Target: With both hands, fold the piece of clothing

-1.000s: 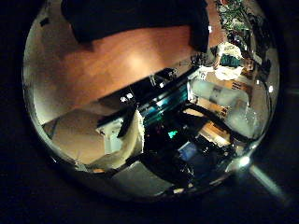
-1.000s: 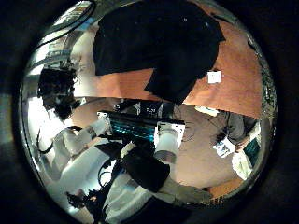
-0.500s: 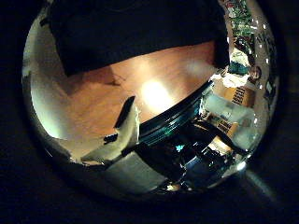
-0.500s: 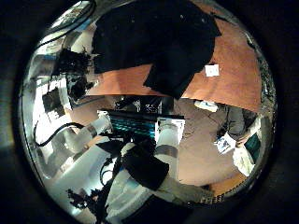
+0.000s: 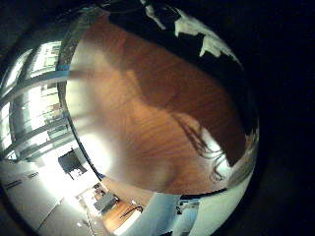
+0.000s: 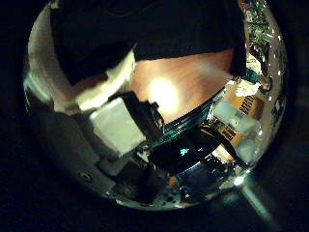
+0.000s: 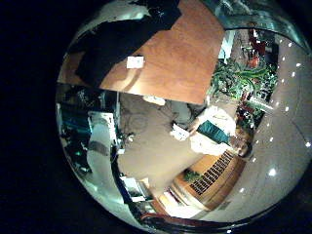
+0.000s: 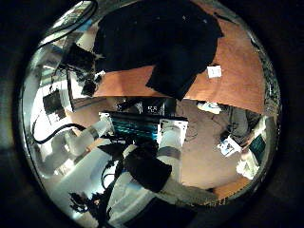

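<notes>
A dark piece of clothing (image 8: 161, 47) lies spread flat on a wooden table (image 8: 242, 85). The left hand (image 8: 81, 62) is low at the table's edge beside one side of the garment. Its own fingers (image 6: 111, 111) reach in close to the dark cloth (image 6: 145, 29), relaxed and with nothing held. The garment's edge (image 5: 202, 44) also shows beside bare wood (image 5: 148, 108). The right hand (image 8: 171, 142) hangs high off the table's front edge, fingers loose, far from the clothing (image 7: 122, 49).
A small white slip (image 8: 215, 71) lies on the table near the garment's hanging corner, also seen as the slip (image 7: 136, 62). Beyond the table's front edge are a dark rack (image 8: 142, 128) and the room's floor with chairs.
The left palm has come down closer to the garment, and its fingers now fill more of its view. The right palm's view has hardly shifted.
</notes>
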{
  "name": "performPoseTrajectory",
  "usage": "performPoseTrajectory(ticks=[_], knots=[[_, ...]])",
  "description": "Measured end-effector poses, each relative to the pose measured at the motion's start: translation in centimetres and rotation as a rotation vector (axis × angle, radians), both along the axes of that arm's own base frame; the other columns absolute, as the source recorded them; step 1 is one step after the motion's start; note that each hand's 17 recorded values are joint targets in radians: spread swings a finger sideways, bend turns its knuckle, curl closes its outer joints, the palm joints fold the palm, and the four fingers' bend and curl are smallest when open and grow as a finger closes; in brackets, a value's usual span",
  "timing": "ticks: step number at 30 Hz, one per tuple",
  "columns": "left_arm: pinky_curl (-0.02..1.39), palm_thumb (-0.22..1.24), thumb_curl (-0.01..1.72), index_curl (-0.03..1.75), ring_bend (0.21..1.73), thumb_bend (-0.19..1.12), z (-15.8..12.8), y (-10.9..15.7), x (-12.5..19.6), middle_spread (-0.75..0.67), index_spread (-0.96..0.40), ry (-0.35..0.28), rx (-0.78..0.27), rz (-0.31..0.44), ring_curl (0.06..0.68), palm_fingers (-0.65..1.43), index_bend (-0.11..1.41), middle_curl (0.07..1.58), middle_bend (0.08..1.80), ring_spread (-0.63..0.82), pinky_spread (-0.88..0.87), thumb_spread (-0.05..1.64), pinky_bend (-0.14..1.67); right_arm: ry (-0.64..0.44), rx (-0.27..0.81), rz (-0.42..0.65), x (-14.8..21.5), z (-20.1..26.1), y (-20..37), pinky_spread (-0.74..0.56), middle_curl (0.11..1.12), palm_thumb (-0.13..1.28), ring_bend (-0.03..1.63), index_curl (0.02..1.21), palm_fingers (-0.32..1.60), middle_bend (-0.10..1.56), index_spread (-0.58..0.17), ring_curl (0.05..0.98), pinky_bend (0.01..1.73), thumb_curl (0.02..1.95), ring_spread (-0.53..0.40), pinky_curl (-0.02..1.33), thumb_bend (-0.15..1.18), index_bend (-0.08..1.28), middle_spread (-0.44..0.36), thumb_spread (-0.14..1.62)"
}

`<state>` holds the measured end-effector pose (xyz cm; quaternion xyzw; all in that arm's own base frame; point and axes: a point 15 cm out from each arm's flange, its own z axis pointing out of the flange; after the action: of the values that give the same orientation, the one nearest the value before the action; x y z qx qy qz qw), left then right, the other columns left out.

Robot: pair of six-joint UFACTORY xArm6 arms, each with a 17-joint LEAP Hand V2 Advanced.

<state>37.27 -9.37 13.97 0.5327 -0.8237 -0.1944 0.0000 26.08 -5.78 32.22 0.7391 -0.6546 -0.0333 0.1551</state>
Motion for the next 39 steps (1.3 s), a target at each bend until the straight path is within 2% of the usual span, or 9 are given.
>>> performPoseTrajectory(ticks=[3,6,10,14,21,25,33,39], knots=[[0.45,0.70,0.39,0.57,1.13,-0.01,0.8,-0.4,0.8,-0.38,-0.32,-0.018,-0.015,-0.001,0.384,1.13,0.27,0.67,0.75,-0.43,-0.48,1.09,0.74,0.006,0.003,0.000,0.1,-0.2,0.1,0.21,0.37,0.23,0.69,0.30,0.33,0.31,-0.424,0.205,0.70,0.23,-0.105,0.07,-0.02,0.16,-0.128,1.18],[0.52,0.59,0.36,0.67,1.21,-0.04,1.9,-0.8,1.6,-0.43,-0.41,-0.036,-0.043,-0.010,0.435,1.20,0.39,0.74,0.82,-0.44,-0.54,1.17,0.88,0.006,0.007,0.001,0.4,-0.6,0.2,0.18,0.37,0.23,0.71,0.30,0.34,0.30,-0.427,0.213,0.71,0.23,-0.141,0.07,-0.02,0.16,-0.155,1.18],[0.59,0.54,0.34,0.79,1.28,-0.01,4.0,-2.1,2.7,-0.48,-0.50,-0.054,-0.106,-0.033,0.481,1.18,0.54,0.81,0.92,-0.43,-0.58,1.29,1.00,0.019,0.010,0.004,1.1,-1.4,0.2,0.13,0.37,0.25,0.76,0.29,0.36,0.30,-0.428,0.225,0.73,0.23,-0.179,0.07,-0.02,0.16,-0.171,1.18],[0.64,0.53,0.32,0.88,1.34,0.00,6.1,-2.4,2.8,-0.50,-0.56,-0.026,-0.112,-0.039,0.513,1.13,0.63,0.87,0.97,-0.42,-0.59,1.37,1.08,0.025,0.012,0.014,2.2,-3.0,0.3,0.07,0.38,0.27,0.81,0.28,0.38,0.32,-0.424,0.240,0.75,0.24,-0.221,0.07,-0.01,0.15,-0.191,1.18],[0.69,0.56,0.32,1.00,1.39,0.00,9.4,-2.3,2.4,-0.52,-0.62,0.065,-0.092,-0.040,0.540,1.07,0.66,0.93,1.01,-0.41,-0.59,1.41,1.14,0.057,0.018,0.036,4.1,-7.1,0.5,0.01,0.40,0.32,0.85,0.27,0.34,0.36,-0.402,0.256,0.77,0.25,-0.249,0.06,-0.02,0.15,-0.202,1.16],[0.71,0.56,0.32,1.05,1.41,0.00,9.7,-1.3,2.4,-0.53,-0.65,0.098,-0.085,-0.028,0.545,1.06,0.66,0.95,1.02,-0.40,-0.59,1.43,1.13,0.079,0.024,0.058,4.8,-10.2,0.9,0.01,0.41,0.33,0.82,0.28,0.30,0.39,-0.387,0.252,0.77,0.26,-0.234,0.06,-0.02,0.16,-0.189,1.13],[0.73,0.56,0.32,1.12,1.41,-0.01,9.8,-0.5,2.7,-0.53,-0.68,0.118,-0.087,-0.021,0.546,1.05,0.62,0.98,1.02,-0.40,-0.60,1.43,1.13,0.177,0.018,0.041,4.8,-15.7,1.3,0.08,0.40,0.30,0.75,0.29,0.20,0.37,-0.331,0.241,0.75,0.27,-0.143,0.07,-0.03,0.17,-0.128,1.05],[0.74,0.56,0.32,1.17,1.41,-0.01,10.2,-0.5,3.1,-0.54,-0.69,0.137,-0.089,-0.035,0.546,1.05,0.60,0.99,1.01,-0.40,-0.61,1.43,1.12,0.171,-0.005,0.041,5.8,-18.3,2.4,0.11,0.40,0.31,0.72,0.31,0.21,0.36,-0.291,0.236,0.72,0.28,-0.110,0.08,-0.02,0.18,-0.107,1.01]])
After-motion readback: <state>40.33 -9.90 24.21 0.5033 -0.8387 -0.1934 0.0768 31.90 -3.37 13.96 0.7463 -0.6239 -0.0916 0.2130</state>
